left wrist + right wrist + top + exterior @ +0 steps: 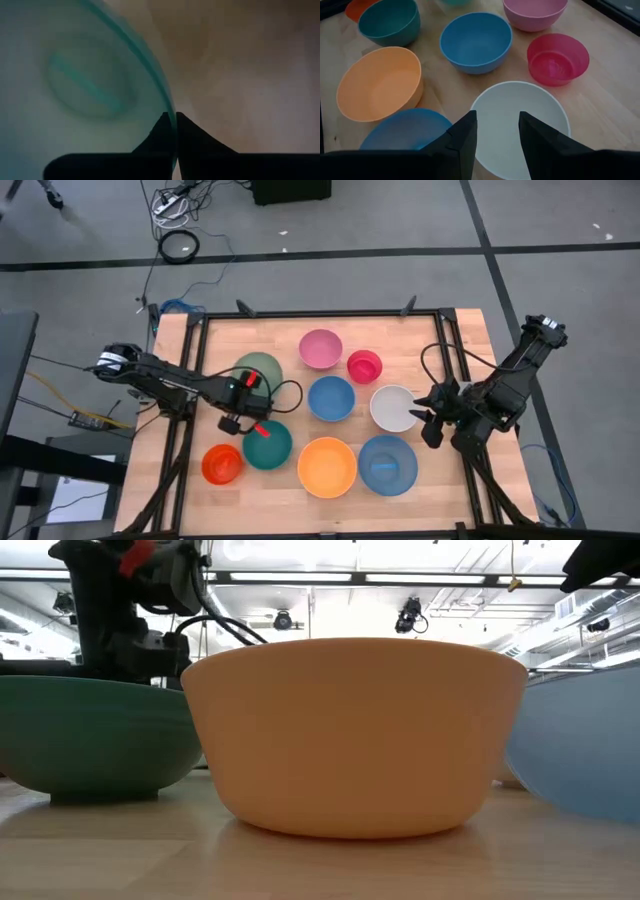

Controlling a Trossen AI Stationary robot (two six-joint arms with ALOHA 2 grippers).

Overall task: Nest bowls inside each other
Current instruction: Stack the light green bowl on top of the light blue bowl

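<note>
Several plastic bowls stand apart on their bases on the wooden table (460, 340): pink (320, 348), magenta-red (364, 365), blue (331, 397), white (392, 407), orange-red (221, 464), large orange (327, 466), light blue (387, 464). My left arm partly covers the sage green bowl (262, 366). My left gripper (254, 427) is shut on the sage green bowl (272, 450). My right gripper (497, 115) hangs open above the white bowl's (520, 120) right side and touches nothing. My left gripper (172, 116) has the sage green bowl's rim (165, 95) between its two fingers, at the near side of the bowl. One finger (160, 132) is inside the bowl and one (190, 132) outside. The fingers point steeply down. The bowl stands upright with its foot (105, 795) on the table.
The table's black frame (320, 313) runs around the wood. The bowls stand close together in the middle and near half, with bare wood along the far edge and far right. In the low view the large orange bowl (355, 735) fills the foreground between the teal (95, 735) and light blue (585, 740) ones.
</note>
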